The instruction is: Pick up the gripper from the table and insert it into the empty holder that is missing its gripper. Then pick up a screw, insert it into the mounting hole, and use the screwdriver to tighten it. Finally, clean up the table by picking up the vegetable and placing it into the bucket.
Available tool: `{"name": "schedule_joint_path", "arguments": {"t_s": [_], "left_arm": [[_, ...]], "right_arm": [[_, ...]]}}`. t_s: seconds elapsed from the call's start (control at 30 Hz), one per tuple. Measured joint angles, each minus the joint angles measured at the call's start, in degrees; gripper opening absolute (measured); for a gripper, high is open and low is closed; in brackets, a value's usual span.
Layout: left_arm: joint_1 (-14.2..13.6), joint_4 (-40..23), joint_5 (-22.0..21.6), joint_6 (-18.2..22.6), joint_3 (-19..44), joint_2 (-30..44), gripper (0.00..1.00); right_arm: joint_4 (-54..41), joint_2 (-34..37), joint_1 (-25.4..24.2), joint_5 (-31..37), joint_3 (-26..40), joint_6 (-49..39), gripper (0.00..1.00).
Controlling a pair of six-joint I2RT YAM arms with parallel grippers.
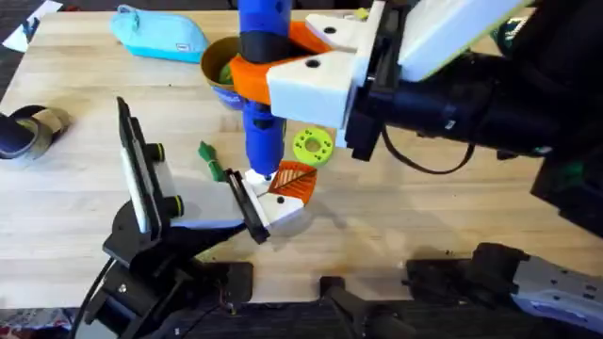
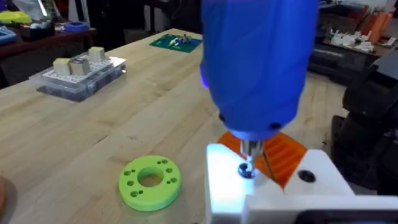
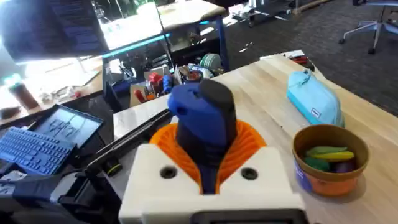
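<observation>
From overhead I see my right gripper (image 1: 311, 80), white with orange ribbed pads, clamped on the thick blue pen-shaped electric screwdriver (image 1: 262, 66) at its black band. The tool stands nearly upright, its body running down from the fingers to the white, orange-padded fingers of my left gripper, held above the pale wooden table (image 1: 424, 207). In the right wrist view the pads (image 3: 252, 143) hug both sides of the blue body (image 3: 202, 127), and its dark cap rises above them.

In the left wrist view the thin metal tip (image 2: 249, 158) sits down on a small dark screw head (image 2: 247, 172) in the white finger (image 2: 261, 180), with a blue-white glow on the finger around it. A round lime-green disc with a ring of small holes (image 2: 149, 180) lies flat on the wood just beside the finger.

My left gripper (image 1: 151, 179) is shut and held above the table, under the tip of the screwdriver.

The small bright green toy vegetable (image 1: 211, 160) lies on the table close to the left gripper. The round orange-tan bucket (image 3: 329, 162) stands beyond the screwdriver, with yellow-green and purple toy pieces (image 3: 326, 155) inside. A light-blue zip pouch (image 1: 160, 33) lies near it, toward the far left.
</observation>
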Motion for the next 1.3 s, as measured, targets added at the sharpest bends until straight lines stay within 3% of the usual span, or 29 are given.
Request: {"name": "schedule_joint_path", "arguments": {"t_s": [1.3], "left_arm": [[0.0,0.0,0.0,0.0,0.0,0.0,0.015]], "right_arm": [[-1.4,0.0,0.0,0.0,0.0,-2.5,0.075]]}}
